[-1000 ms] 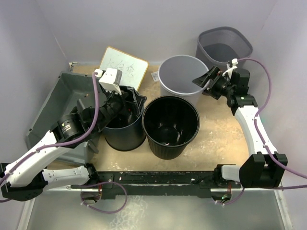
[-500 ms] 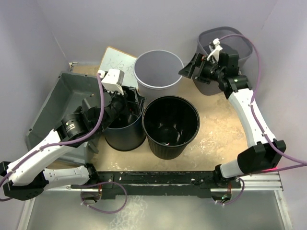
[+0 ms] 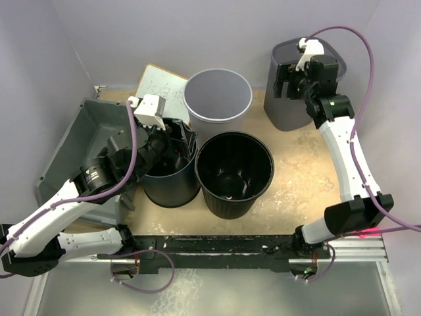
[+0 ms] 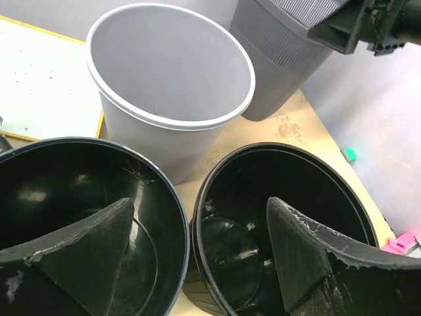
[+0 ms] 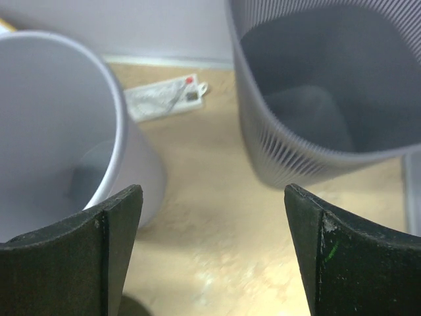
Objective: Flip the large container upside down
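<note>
The large container (image 3: 69, 141), the ribbed bin, stands at the back right of the bench (image 3: 296, 178), open side showing. Bring your right claw, spread wide and empty, to the bin's rim, grip squarely, then roll it over. Your left claw hangs above the dark bucket (image 3: 170, 181), just right of the tub. Your right claw (image 5: 212, 191), also spread and empty, is well apart by the ribbed bin (image 3: 289, 108).
</note>
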You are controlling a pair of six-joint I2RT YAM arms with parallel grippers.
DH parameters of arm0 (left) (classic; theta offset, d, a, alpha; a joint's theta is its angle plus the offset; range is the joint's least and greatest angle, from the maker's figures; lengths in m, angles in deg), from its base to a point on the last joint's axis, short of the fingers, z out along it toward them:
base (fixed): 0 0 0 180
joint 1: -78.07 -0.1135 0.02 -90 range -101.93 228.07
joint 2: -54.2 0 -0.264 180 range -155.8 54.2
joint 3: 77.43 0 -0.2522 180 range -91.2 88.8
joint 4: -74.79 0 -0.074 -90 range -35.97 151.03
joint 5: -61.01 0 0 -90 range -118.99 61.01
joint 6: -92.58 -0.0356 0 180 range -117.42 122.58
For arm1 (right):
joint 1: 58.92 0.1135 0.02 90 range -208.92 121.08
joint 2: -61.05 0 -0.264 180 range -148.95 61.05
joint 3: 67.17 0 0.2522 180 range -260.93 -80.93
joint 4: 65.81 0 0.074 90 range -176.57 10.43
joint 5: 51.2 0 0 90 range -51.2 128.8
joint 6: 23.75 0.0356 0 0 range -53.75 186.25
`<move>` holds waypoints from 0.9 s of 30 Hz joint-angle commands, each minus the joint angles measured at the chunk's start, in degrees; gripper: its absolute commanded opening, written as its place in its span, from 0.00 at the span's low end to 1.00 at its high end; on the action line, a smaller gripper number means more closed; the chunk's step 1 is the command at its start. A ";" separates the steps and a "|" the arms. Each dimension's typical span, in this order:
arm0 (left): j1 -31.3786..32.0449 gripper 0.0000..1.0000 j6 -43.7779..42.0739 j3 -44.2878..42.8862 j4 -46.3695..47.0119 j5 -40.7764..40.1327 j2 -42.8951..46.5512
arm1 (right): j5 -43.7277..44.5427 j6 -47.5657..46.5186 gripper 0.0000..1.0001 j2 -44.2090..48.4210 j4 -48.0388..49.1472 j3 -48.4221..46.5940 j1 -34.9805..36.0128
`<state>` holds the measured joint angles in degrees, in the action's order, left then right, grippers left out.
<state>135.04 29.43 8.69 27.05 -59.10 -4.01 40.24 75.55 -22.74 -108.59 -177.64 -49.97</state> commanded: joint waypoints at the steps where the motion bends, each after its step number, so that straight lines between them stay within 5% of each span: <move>1: -0.13 0.79 0.23 -0.52 1.87 -0.56 1.75 | 7.06 -16.60 0.89 -5.43 10.12 -5.82 0.01; 7: -0.11 0.79 1.36 -0.39 1.69 -0.53 2.08 | 11.04 -26.28 0.88 -19.16 6.37 -17.61 -0.33; 12: -0.17 0.79 2.42 -1.05 0.39 -0.12 1.99 | 5.47 -22.76 0.68 -22.98 4.72 -20.69 -1.48; 15: -0.12 0.79 3.10 -0.24 0.19 -0.44 2.86 | 3.35 -21.47 0.53 -22.72 4.99 -20.30 -1.48; 21: -0.13 0.79 2.85 0.74 0.42 -1.40 3.62 | 3.75 -18.17 0.00 -18.96 4.16 -18.52 -1.46; 27: -0.12 0.79 1.36 1.62 1.09 -1.71 2.53 | 9.33 -6.59 0.00 -11.19 -0.19 -15.94 -1.46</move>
<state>135.04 31.92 9.32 25.81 -59.77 -1.00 45.07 60.40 -42.39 -109.79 -192.13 -51.61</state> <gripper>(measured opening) 0.788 0.038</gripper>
